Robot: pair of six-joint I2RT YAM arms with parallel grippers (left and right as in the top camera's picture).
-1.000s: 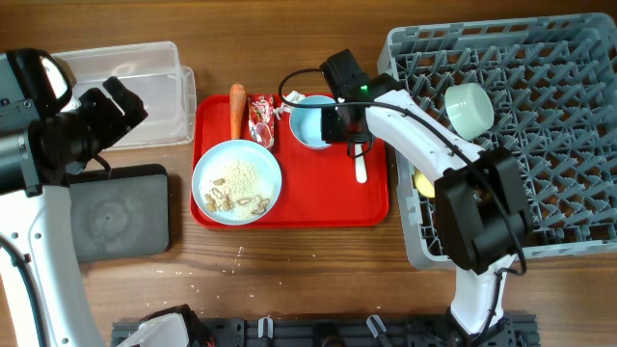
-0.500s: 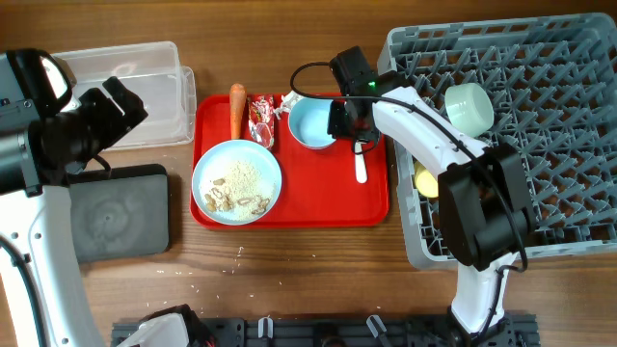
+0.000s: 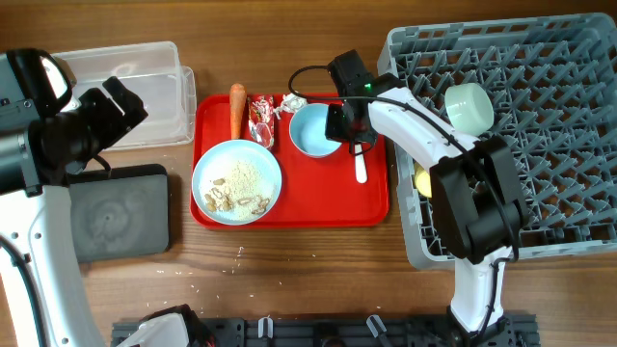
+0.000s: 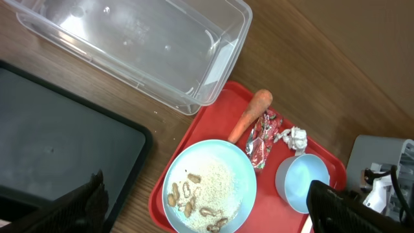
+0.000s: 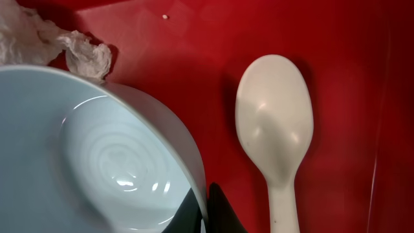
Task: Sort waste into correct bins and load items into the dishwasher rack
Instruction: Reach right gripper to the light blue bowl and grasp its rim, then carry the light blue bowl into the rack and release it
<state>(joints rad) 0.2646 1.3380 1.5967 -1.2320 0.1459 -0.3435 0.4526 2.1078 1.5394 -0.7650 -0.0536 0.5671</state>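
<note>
The right gripper (image 5: 206, 208) has its fingers pinched on the rim of the pale blue bowl (image 3: 314, 131), which sits on the red tray (image 3: 328, 204) just beside the white spoon (image 5: 274, 127). The carrot (image 3: 236, 109), wrapper (image 3: 260, 121), paper scrap (image 5: 77, 49) and crumb-covered plate (image 3: 236, 180) share that tray. The left gripper (image 4: 207, 194) hangs with its fingers spread wide, holding nothing.

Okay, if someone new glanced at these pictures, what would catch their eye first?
The bright red tray mid-table, with the right gripper down on it, jaws pinching the rim of a blue bowl. Next, the big grey rack filling the right side, a mint bowl sitting in it. Then the plate of peanut shells on the tray's left half.
</note>
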